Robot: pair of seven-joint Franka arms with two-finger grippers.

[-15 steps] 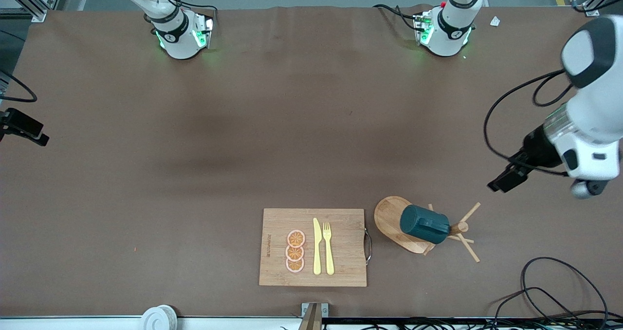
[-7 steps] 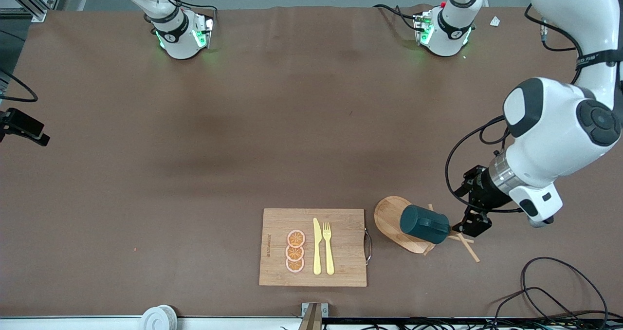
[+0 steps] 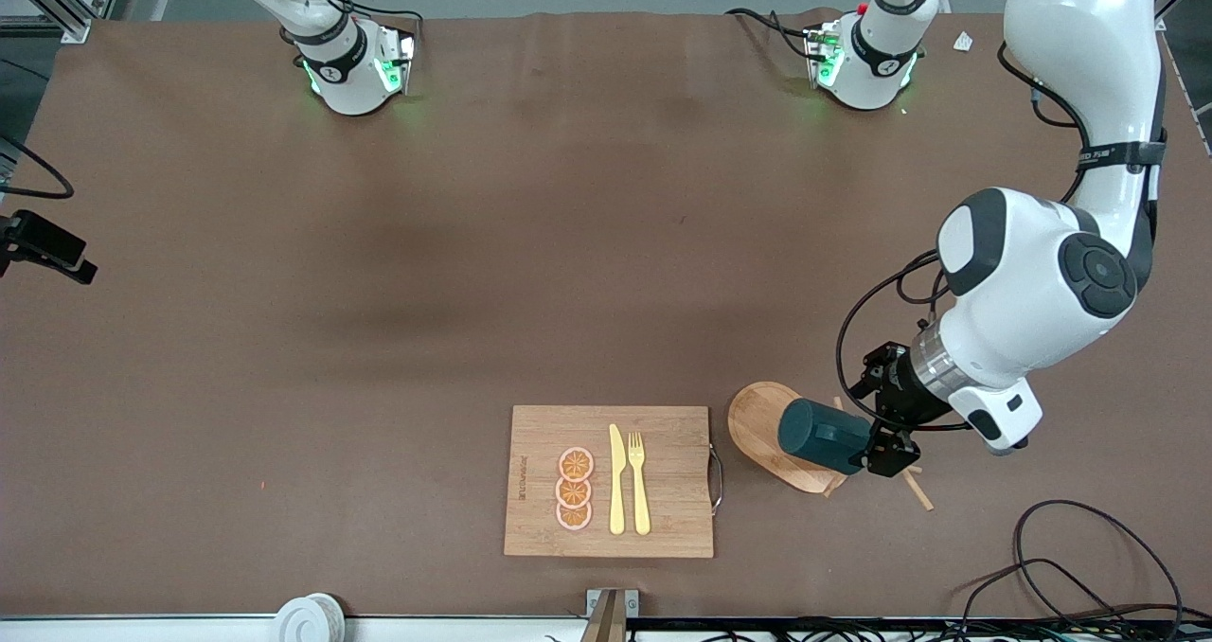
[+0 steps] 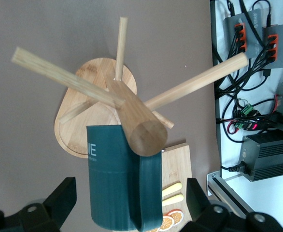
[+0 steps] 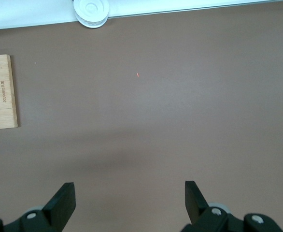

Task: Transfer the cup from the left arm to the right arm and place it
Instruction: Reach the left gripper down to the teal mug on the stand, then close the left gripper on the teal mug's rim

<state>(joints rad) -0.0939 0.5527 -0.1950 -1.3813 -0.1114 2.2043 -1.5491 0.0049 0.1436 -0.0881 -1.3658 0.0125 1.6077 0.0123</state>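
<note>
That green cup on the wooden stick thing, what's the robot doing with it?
The left gripper has come down over the wooden peg stand, right at the cup. The cup hangs on one of the stand's pegs. The fingers are open on either side of the cup and have not closed on it yet. The right gripper waits open above bare table, away from the cup. The cutting board beside the stand holds orange slices, a knife and a fork.

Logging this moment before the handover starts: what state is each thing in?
cup: hanging on the wooden peg stand, not yet gripped
left claw: open, fingers either side of the cup
right claw: open, empty, over bare table, waiting
cutting board: flat, carrying three orange slices, a yellow knife and fork
</note>
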